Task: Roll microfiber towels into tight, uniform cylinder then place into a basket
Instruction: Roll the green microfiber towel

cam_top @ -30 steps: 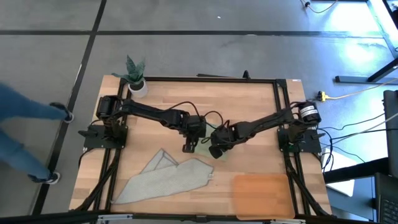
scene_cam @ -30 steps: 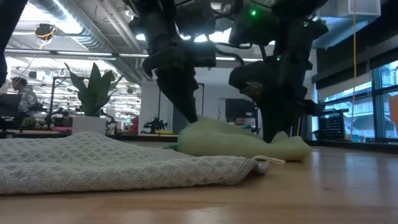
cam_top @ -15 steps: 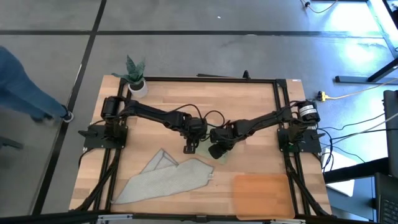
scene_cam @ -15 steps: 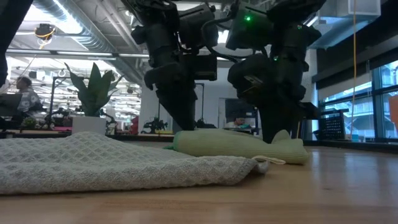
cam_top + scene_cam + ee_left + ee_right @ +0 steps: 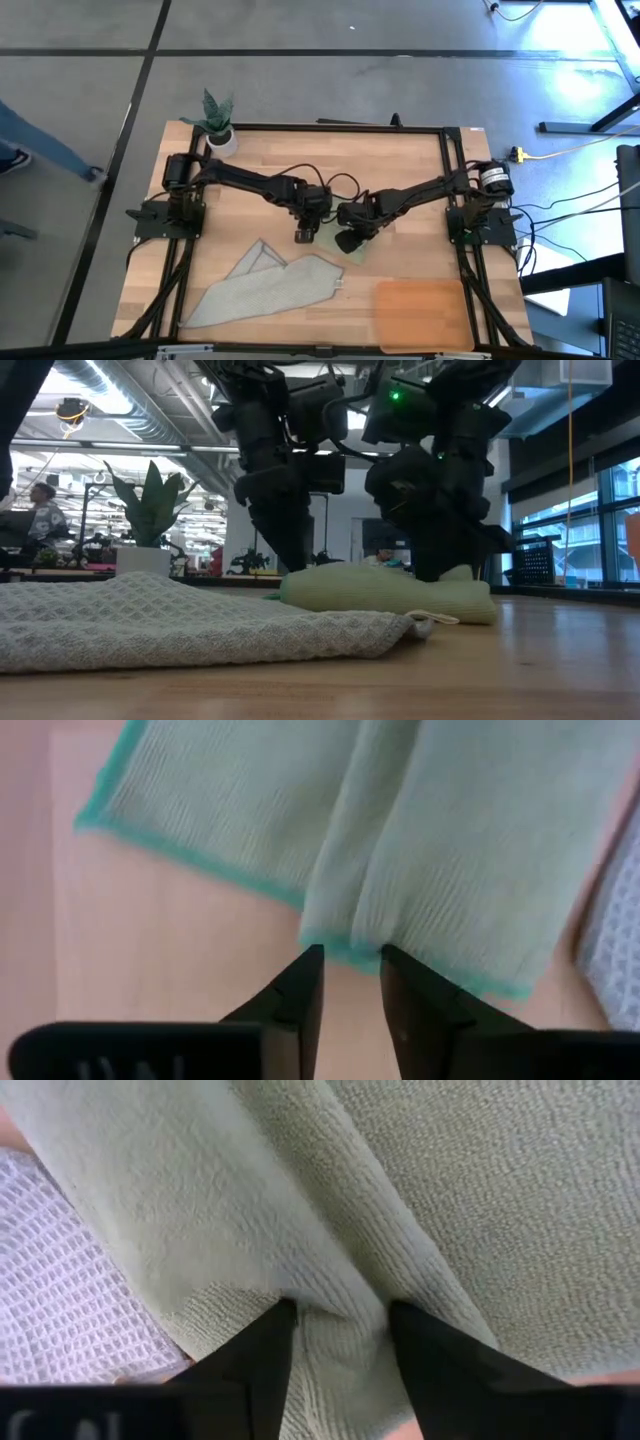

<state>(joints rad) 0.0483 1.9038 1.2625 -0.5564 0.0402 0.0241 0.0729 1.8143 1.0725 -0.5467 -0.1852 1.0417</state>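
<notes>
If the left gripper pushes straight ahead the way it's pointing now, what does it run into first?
Most likely the green towel: the left gripper has its fingertips right at the teal-edged fold, jaws slightly apart. Whether they already touch it is unclear.

Both arms are reaching in from the table's sides and meeting near its middle, elbows bent, wrists angling down. The left gripper (image 5: 306, 235) is pointing down at the tabletop, its two dark fingers (image 5: 296, 995) standing slightly apart, tips just at the edge of the green towel (image 5: 440, 870). The right gripper (image 5: 347, 241) is sitting just beside it, also pointing down, its fingers (image 5: 258, 1355) spreading apart with a fold of the towel bulging between them.
</notes>
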